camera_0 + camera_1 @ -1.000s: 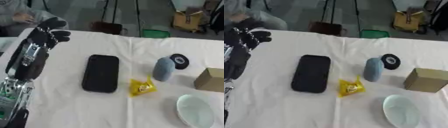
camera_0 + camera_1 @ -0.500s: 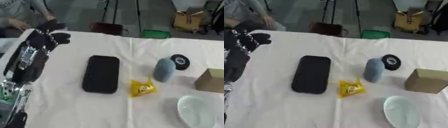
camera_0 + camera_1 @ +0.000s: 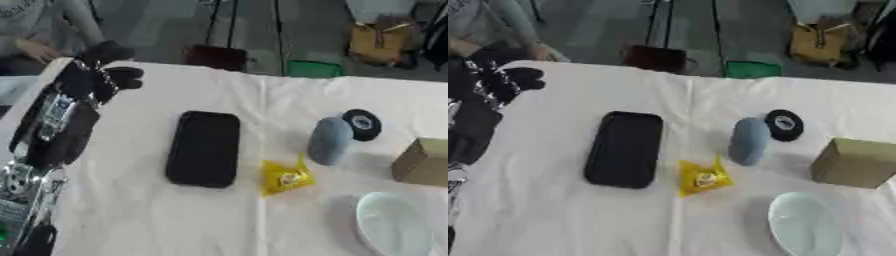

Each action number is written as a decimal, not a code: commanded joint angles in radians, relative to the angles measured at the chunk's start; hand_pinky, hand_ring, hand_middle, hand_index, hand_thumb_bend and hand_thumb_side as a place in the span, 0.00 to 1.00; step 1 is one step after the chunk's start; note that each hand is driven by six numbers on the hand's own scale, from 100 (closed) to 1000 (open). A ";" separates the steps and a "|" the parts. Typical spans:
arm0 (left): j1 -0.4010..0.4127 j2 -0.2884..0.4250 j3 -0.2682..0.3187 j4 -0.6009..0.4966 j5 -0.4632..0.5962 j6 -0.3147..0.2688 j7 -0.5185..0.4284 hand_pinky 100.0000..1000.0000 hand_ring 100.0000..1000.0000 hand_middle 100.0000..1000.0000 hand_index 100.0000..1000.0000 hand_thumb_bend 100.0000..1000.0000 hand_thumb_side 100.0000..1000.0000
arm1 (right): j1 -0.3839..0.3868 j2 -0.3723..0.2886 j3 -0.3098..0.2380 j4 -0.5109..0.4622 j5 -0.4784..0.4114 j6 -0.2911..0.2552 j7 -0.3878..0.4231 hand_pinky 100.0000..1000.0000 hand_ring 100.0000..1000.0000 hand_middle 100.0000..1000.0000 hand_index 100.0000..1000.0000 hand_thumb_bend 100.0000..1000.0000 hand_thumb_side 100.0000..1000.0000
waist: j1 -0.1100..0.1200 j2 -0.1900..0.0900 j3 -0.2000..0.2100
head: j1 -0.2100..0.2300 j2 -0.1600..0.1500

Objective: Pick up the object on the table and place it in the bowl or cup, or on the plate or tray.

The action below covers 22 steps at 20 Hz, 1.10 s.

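A yellow packet (image 3: 285, 176) lies on the white tablecloth near the middle. Just left of it is a flat black tray (image 3: 204, 148). Behind the packet and to its right stands a blue-grey rounded object (image 3: 329, 140), with a black tape roll (image 3: 360, 124) beside it. A pale green bowl (image 3: 803, 225) sits at the front right. My left hand (image 3: 94, 75) hangs raised over the table's far left corner, well away from the packet, its fingers relaxed and holding nothing. My right hand shows in no view.
A brown cardboard box (image 3: 853, 162) stands at the right edge, behind the bowl. My left forearm (image 3: 52, 125) runs along the table's left side. Bags and stands sit on the floor beyond the far edge, and a person sits at the far left.
My left hand has drifted slightly lower and stays empty. The things on the table have not moved.
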 commanded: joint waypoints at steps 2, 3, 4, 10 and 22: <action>-0.017 0.005 -0.003 -0.021 0.003 -0.003 -0.011 0.80 0.78 0.83 0.93 0.05 0.80 | -0.031 -0.014 0.008 0.006 0.034 0.001 0.002 0.81 0.81 0.89 0.90 0.16 0.34 | 0.003 -0.011 0.003 | -0.008 -0.015; -0.016 0.004 -0.004 -0.021 0.003 -0.004 -0.013 0.80 0.78 0.83 0.93 0.04 0.80 | -0.038 -0.011 0.012 0.007 0.042 0.001 0.002 0.81 0.81 0.89 0.90 0.17 0.34 | 0.004 -0.010 0.005 | -0.009 -0.016; -0.016 0.004 -0.004 -0.021 0.003 -0.006 -0.015 0.80 0.78 0.83 0.93 0.04 0.80 | -0.043 -0.007 0.016 0.008 0.050 0.001 0.001 0.81 0.81 0.89 0.90 0.17 0.34 | 0.005 -0.009 0.005 | -0.010 -0.016; -0.014 0.000 -0.007 -0.022 0.002 -0.011 -0.028 0.80 0.78 0.82 0.93 0.04 0.80 | -0.073 0.013 0.039 0.023 0.086 0.001 0.006 0.81 0.81 0.89 0.91 0.17 0.35 | 0.012 -0.006 0.010 | -0.019 -0.019; -0.016 -0.004 -0.012 -0.019 0.006 -0.014 -0.048 0.80 0.78 0.82 0.93 0.04 0.80 | -0.086 0.031 0.056 0.042 0.119 0.001 0.013 0.81 0.81 0.89 0.91 0.18 0.36 | 0.012 -0.006 0.014 | -0.189 -0.009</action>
